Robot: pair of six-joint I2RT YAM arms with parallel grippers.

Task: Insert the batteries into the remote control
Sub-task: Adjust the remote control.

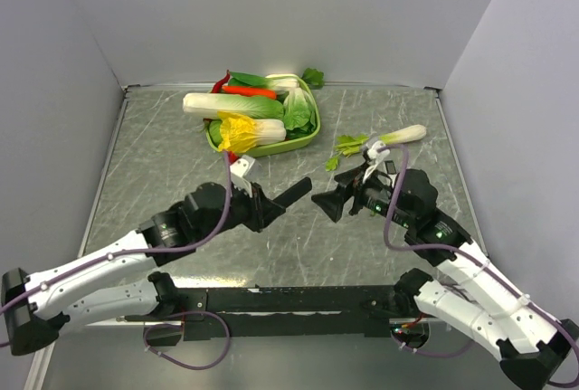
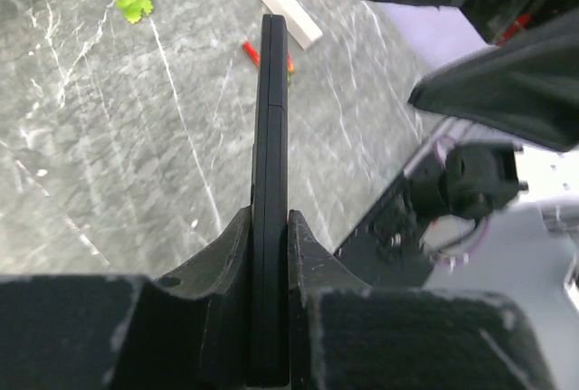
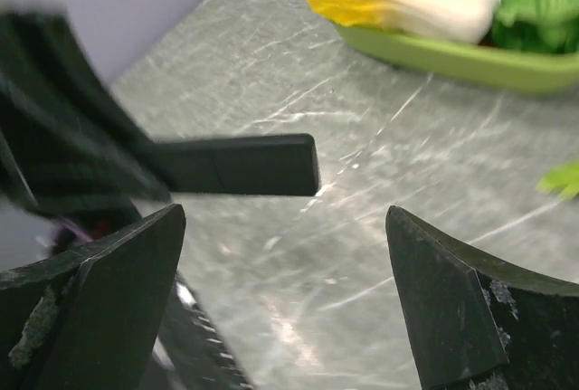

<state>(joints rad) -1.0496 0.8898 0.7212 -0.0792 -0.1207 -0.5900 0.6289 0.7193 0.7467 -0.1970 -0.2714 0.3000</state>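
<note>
Remote control (image 1: pixel 294 193): at centre of the grey marbled surface (image 1: pixel 154 155), pale walls on three sides. It is pinched edge-on in the left gripper (image 1: pixel 268 204), tip toward 2 o'clock. Right gripper (image 1: pixel 331 202): spread, empty, facing that tip from 3 o'clock. Green tray (image 1: pixel 308 143), 12 o'clock: cabbage, carrot, leafy greens. Red battery (image 2: pixel 250 52): on the surface beyond the tip.

I am counting one black remote (image 1: pixel 292 195), one white gadget (image 2: pixel 276 1), two little batteries (image 2: pixel 249 52), one green tray (image 1: pixel 294 145), and one loose leafy stalk (image 1: pixel 393 137).
</note>
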